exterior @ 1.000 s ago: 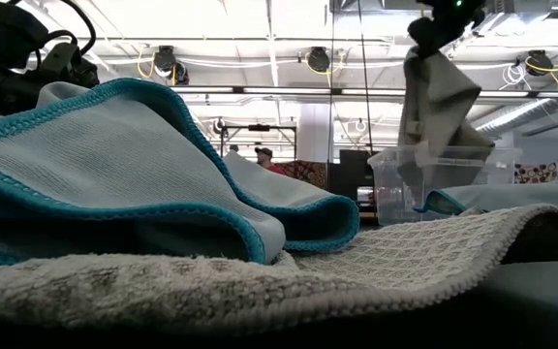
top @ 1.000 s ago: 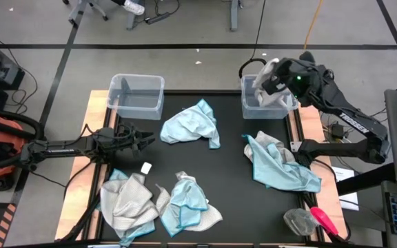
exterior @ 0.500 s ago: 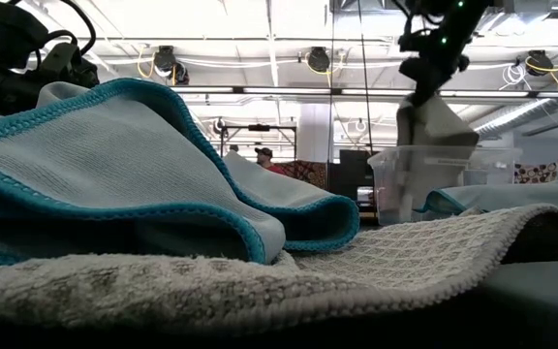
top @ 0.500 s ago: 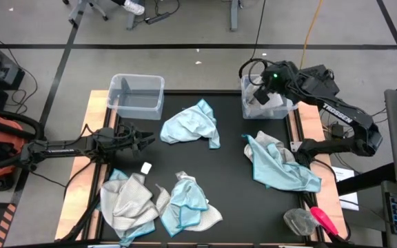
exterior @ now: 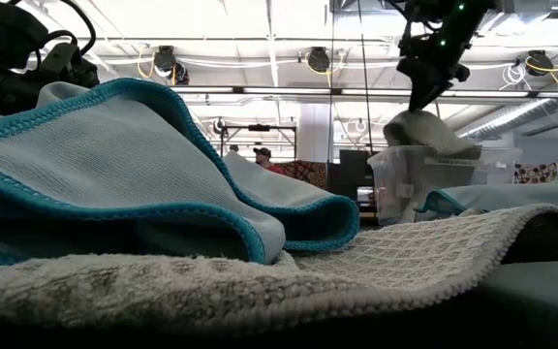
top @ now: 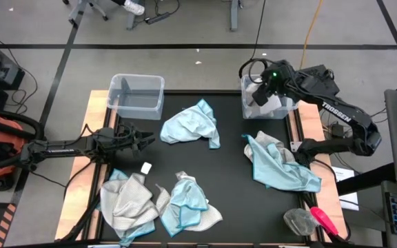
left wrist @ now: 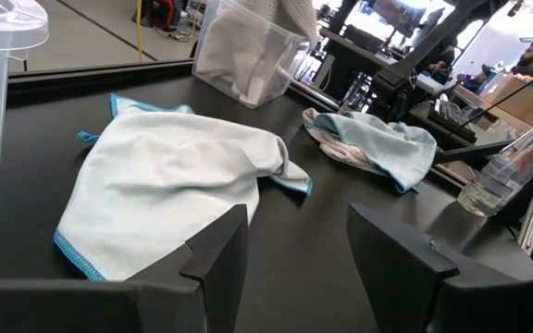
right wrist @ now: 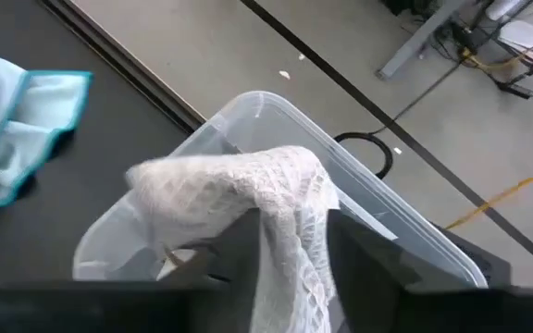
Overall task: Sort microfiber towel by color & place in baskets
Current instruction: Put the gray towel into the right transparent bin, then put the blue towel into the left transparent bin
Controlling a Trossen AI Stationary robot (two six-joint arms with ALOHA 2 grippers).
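My right gripper (top: 260, 89) hovers over the right basket (top: 244, 105) at the table's far right, its fingers parted around a white waffle-weave towel (right wrist: 239, 185). The towel is heaped in that basket, its top (exterior: 424, 131) above the rim. The left basket (top: 135, 77) stands at the far left. My left gripper (top: 147, 141) waits open, low over the table's left side, with nothing between its fingers (left wrist: 220, 254). A light blue towel (top: 191, 124) lies on the table's middle. My right gripper has a raised fold of the white towel (right wrist: 290, 231) running between its parted fingers, and the cloth lies against their inner sides. The fingers slant down from above. The towel rests bunched in the basket and is not lifted.
A blue and grey towel pile (top: 278, 162) lies right of centre. Another grey and blue pile (top: 126, 200) and a blue towel (top: 185, 203) lie near the front edge. A small white piece (top: 145, 167) sits beside the left arm. A red-handled thing (top: 322, 220) lies at the near right.
My right gripper has dropped toward the right basket and tipped further downward. The white towel, which hung long below it, has sunk into the basket and now sits as a heap over the rim.
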